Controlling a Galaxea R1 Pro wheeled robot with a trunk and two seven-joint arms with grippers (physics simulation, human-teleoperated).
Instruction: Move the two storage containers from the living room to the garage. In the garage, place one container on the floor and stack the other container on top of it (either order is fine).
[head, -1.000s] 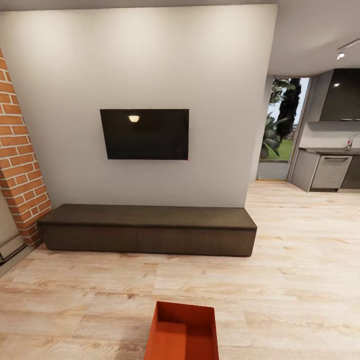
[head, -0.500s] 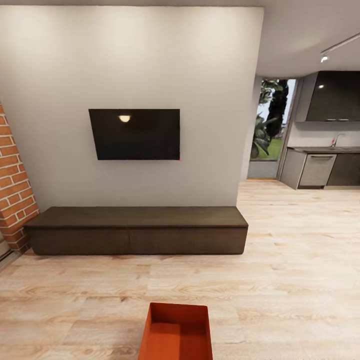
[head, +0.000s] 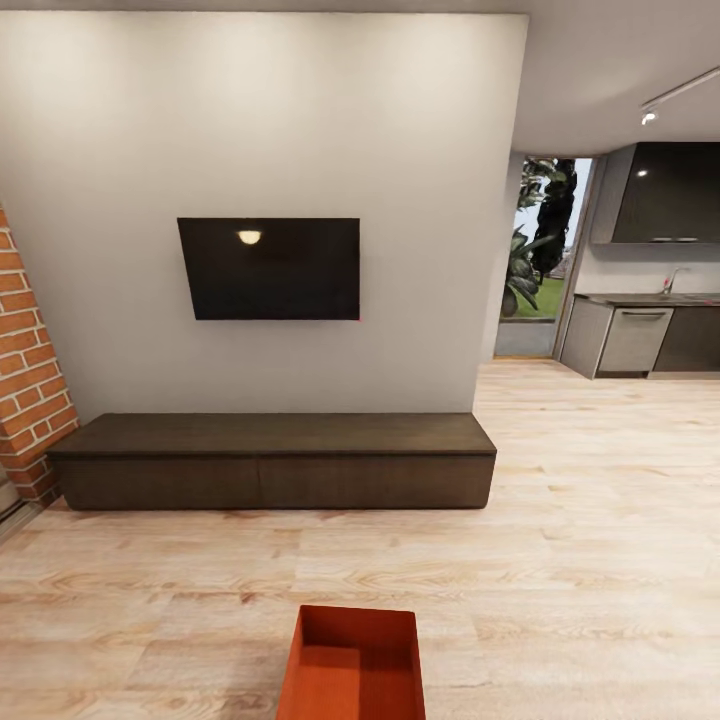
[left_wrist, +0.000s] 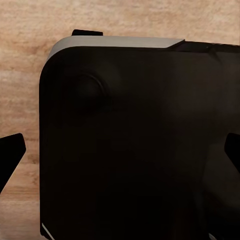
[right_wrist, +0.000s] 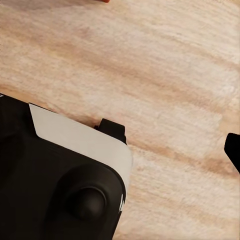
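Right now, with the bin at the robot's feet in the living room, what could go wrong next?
1. The storage container is partly cut off by the head view's bottom edge, so a reach may be misjudged.
2. Driving forward could push it toward the console.
3. Whether there's a second bin isn't settled from here.

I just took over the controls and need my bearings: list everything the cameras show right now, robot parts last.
storage container: 1, orange-red, on the wood floor at the near edge of the head view, lidless and empty
TV: 1, black, mounted on the pale wall
console: 1, dark wood, low, against the wall under the TV
brick wall: 1, red, far left
wood floor: light planks, throughout
glass door: 1, plants outside, back right
kitchen counter: grey and dark units, far right
robot body: black with pale trim, above the floor in both wrist views
left claw fingertip: black, at the frame edge
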